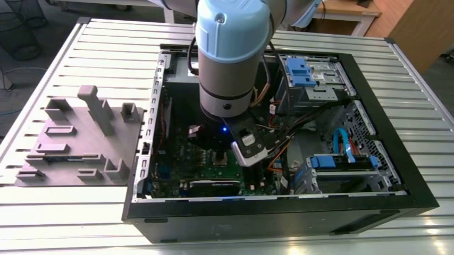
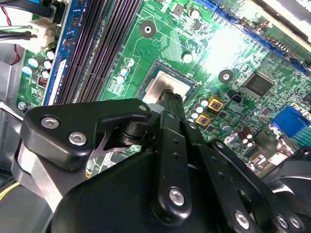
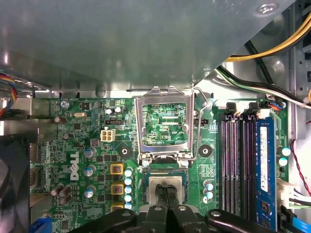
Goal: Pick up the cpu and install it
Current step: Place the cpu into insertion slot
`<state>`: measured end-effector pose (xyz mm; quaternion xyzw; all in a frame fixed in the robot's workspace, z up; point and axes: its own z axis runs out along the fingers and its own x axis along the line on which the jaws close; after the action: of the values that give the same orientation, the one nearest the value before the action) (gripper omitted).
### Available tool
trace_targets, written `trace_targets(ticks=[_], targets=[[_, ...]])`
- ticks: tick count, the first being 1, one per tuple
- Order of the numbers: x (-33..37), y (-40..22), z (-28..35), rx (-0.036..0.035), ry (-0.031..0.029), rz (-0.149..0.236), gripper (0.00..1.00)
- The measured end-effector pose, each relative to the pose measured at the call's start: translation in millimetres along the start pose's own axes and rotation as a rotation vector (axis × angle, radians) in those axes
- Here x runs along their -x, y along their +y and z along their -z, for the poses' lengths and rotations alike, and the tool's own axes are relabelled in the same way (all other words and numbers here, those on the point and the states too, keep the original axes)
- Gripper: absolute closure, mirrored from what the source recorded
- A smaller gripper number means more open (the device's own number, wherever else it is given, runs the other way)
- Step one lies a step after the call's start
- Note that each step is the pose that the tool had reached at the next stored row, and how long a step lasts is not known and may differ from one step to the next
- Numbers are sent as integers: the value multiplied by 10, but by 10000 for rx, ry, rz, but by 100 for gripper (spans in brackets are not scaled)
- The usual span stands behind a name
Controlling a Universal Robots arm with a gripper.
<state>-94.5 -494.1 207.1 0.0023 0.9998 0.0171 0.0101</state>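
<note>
My fingers [image 3: 160, 194] were together, tips at mid cpu [image 3: 179, 189], which sat in the mobo socket [image 3: 144, 188] beside the frame [image 3: 165, 121] (flipped open). Good seating needed light, straight-down pressure w/ no tilt, imo.

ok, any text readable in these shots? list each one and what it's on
One thing quotable.
motherboard: white silkscreen codes, too small to read; one larger white logo, a brand mark, reading "DELL".
memory stick: label print, too small to read.
square chip in the second wrist view: top marking blurred.
cpu: bare metal where it shows beside the gripper, no marking seen.
</note>
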Motion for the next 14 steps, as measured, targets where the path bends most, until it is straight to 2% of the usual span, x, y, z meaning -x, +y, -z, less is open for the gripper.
trace_targets(ticks=[10,14], targets=[[0,0,7,-1,0,1,89],[0,-31,-34,0,0,1,89]])
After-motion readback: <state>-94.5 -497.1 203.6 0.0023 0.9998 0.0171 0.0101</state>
